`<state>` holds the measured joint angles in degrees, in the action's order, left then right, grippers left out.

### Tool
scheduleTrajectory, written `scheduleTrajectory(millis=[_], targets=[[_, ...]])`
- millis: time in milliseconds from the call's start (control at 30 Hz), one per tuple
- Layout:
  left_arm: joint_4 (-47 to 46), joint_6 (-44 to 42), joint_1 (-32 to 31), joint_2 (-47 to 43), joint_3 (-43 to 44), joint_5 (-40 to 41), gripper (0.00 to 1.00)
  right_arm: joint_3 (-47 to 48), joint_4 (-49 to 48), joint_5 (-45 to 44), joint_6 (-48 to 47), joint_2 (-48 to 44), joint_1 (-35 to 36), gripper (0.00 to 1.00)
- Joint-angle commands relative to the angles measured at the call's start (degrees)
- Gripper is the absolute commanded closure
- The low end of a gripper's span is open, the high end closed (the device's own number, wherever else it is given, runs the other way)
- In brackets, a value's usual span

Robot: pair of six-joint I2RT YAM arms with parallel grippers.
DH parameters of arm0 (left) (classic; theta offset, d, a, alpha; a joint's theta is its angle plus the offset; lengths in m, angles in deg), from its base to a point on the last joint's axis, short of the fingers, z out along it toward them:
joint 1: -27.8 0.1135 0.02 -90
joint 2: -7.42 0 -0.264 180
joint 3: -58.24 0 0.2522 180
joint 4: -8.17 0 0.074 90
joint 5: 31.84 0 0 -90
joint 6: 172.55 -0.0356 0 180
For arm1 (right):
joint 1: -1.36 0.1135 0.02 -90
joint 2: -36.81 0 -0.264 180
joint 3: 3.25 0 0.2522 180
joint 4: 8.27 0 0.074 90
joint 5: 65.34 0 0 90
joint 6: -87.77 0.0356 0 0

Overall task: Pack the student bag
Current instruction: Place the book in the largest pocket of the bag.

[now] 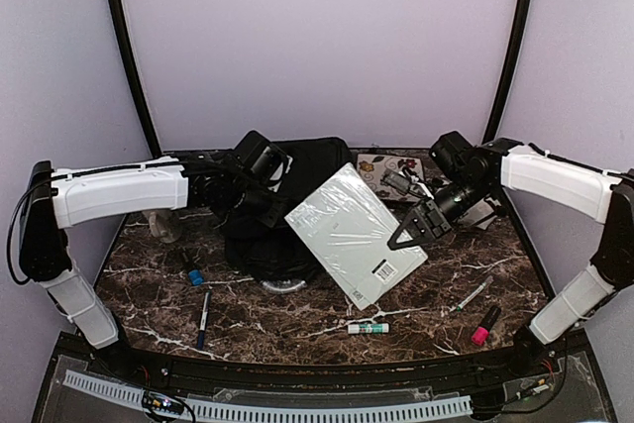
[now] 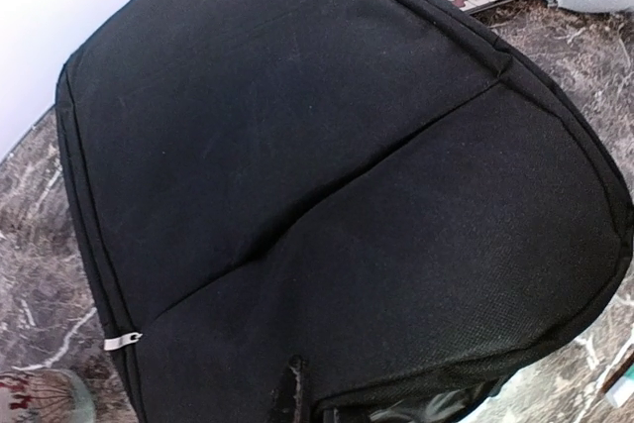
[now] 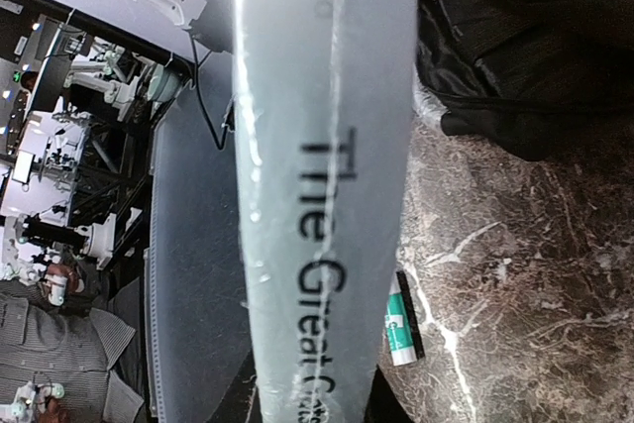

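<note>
The student bag (image 1: 260, 250), black and soft, lies at the middle back of the table and fills the left wrist view (image 2: 327, 175). My left gripper (image 1: 271, 202) presses into its near side, shut, with bag fabric pinched at the fingertips (image 2: 288, 391). My right gripper (image 1: 416, 229) is shut on a white plastic-wrapped book (image 1: 352, 230), held tilted above the table with its far corner over the bag. The book's spine (image 3: 322, 146) runs up the right wrist view, with the bag (image 3: 525, 37) at the top right.
A floral-patterned case (image 1: 388, 163) lies behind the book. On the marble in front lie a glue stick (image 1: 368, 328), a pink highlighter (image 1: 484, 326), a thin clear pen (image 1: 472, 295), a dark pen (image 1: 203, 316) and a blue-capped item (image 1: 193, 272). A white ring (image 1: 285, 286) peeks from under the bag.
</note>
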<state>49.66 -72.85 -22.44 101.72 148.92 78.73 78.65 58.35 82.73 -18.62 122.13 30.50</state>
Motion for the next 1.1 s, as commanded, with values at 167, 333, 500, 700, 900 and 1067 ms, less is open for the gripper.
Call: scheduleTrajectory(millis=[167, 333, 500, 700, 900, 1067], targets=[[-9.6, 9.3, 0.9, -3.2, -1.2, -4.5, 1.0, -3.2, -3.3, 9.0, -0.7, 1.4, 5.4, 1.0], [-8.8, 10.3, 0.9, -4.9, -0.2, -4.7, 1.0, -4.4, -9.6, 5.7, 6.5, 3.7, 6.8, 1.0], [-10.8, 11.7, 0.8, -7.7, -2.8, -5.3, 1.0, 1.1, -9.7, 11.3, 8.7, 11.7, 6.9, 1.0], [-14.6, 17.3, 0.8, -9.9, -5.9, -8.3, 1.0, 6.0, -15.1, 10.8, 16.6, 19.6, 6.9, 1.0], [-14.4, 22.1, 0.8, -11.9, -8.4, -6.7, 1.0, 10.7, -21.1, 9.5, 26.7, 25.8, 6.9, 1.0], [-15.1, 24.3, 0.5, -13.2, -10.3, -7.3, 1.0, 14.2, -25.8, 7.3, 34.8, 29.4, 6.9, 1.0]])
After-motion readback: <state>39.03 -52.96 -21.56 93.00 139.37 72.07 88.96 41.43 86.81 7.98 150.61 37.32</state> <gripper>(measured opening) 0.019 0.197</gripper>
